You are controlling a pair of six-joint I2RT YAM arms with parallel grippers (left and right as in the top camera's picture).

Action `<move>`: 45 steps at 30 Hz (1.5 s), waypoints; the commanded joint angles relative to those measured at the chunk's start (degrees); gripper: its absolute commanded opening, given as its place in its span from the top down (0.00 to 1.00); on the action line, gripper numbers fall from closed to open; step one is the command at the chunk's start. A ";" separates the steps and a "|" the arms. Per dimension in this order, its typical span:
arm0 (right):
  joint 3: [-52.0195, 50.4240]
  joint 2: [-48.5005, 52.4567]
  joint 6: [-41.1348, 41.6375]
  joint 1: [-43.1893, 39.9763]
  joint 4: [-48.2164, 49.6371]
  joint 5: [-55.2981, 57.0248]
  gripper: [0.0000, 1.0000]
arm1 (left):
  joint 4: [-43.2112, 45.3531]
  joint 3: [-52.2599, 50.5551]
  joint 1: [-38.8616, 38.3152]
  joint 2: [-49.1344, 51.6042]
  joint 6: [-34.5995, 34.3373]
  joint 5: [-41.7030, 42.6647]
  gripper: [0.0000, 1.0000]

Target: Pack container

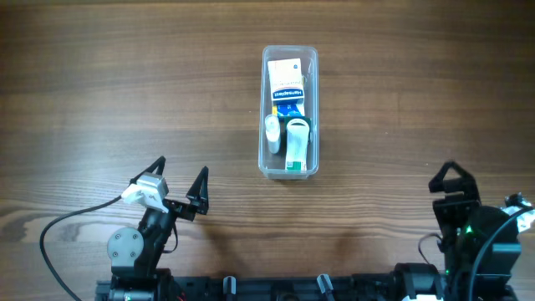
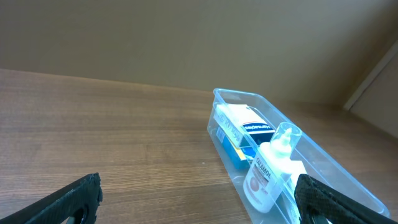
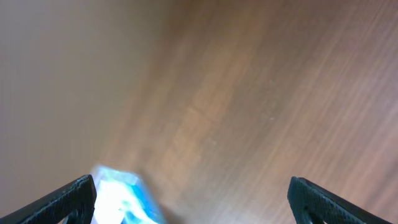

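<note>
The clear container (image 1: pixel 262 109) stands lengthwise at mid-table. Inside it lie a white and blue box (image 1: pixel 285 84), a small white bottle (image 1: pixel 272 130) and a white tube with a green cap (image 1: pixel 297 144). My left gripper (image 1: pixel 180 170) hovers open near the front left, well short of the tub, with nothing between its fingers. In the left wrist view the container (image 2: pixel 236 93) lies ahead to the right, with the bottle (image 2: pixel 264 177) and box (image 2: pixel 245 130) showing through its wall. My right gripper (image 1: pixel 454 180) is open at the front right. In its blurred wrist view, the right gripper (image 3: pixel 193 199) holds nothing.
Brown wooden tabletop (image 1: pixel 125 84) surrounds the tub on all sides. A black cable (image 1: pixel 58 226) loops beside the left arm's base at the front edge. A blurred blue and white patch (image 3: pixel 121 196) shows low in the right wrist view.
</note>
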 commanded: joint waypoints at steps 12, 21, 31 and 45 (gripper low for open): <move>-26.12 -9.94 -38.69 0.31 43.25 -12.63 0.00 | 0.13 -0.48 0.46 -0.57 0.90 -0.33 0.00; -36.24 -15.56 -40.89 1.31 51.56 -15.47 0.00 | 0.11 -0.48 0.46 -0.57 0.90 -0.33 0.00; -40.72 -19.63 -46.14 2.82 52.00 -15.93 0.00 | 0.11 -0.48 0.46 -0.57 0.90 -0.33 0.00; -41.68 -19.63 -54.93 2.82 66.58 -17.62 0.00 | 0.11 -0.48 0.46 -0.57 0.90 -0.33 0.00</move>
